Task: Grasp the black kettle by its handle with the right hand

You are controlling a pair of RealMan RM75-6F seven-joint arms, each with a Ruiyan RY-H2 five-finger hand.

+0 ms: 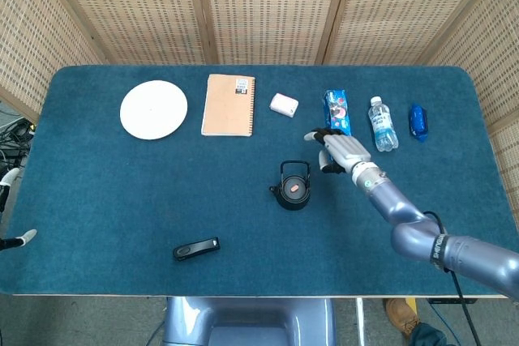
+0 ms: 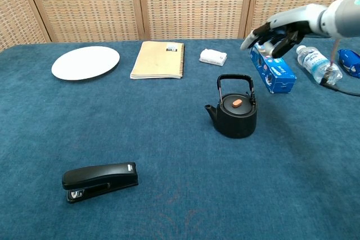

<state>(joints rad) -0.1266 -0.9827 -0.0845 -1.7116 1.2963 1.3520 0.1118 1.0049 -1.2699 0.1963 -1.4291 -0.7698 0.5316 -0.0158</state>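
Step in hand: approach. The right hand (image 2: 277, 31) hangs in the air at upper right of the chest view, fingers partly curled and holding nothing, above and to the right of the black kettle (image 2: 235, 111); in the head view it shows just right of centre, beside the kettle's upper right. No contact with the kettle yet.

Task item: the kettle stands upright a little right of centre on the blue table (image 1: 105, 192), spout toward frame left in the chest view, lid with an orange knob. Its handle (image 2: 235, 80) arches upright over the lid, free on all sides.

Next move, as judged: the hand needs to come down and toward frame left until the fingers can pass under or around the arch of the handle, then close on it. The handle is thin and stands close over the lid, so finger placement looks tight.

Left hand (image 1: 10, 208): only a sliver at the far left edge of the head view; it is open.

Other items:
- blue box (image 2: 272, 66), just behind and below the right hand, nearest obstacle
- water bottle (image 2: 316, 64), right of the box
- blue packet (image 2: 350, 62), far right edge
- small white object (image 2: 213, 57), upper centre
- notebook (image 2: 158, 59), upper centre-left
- white plate (image 2: 85, 62), upper left
- black stapler (image 2: 100, 181), lower left, well apart from the kettle
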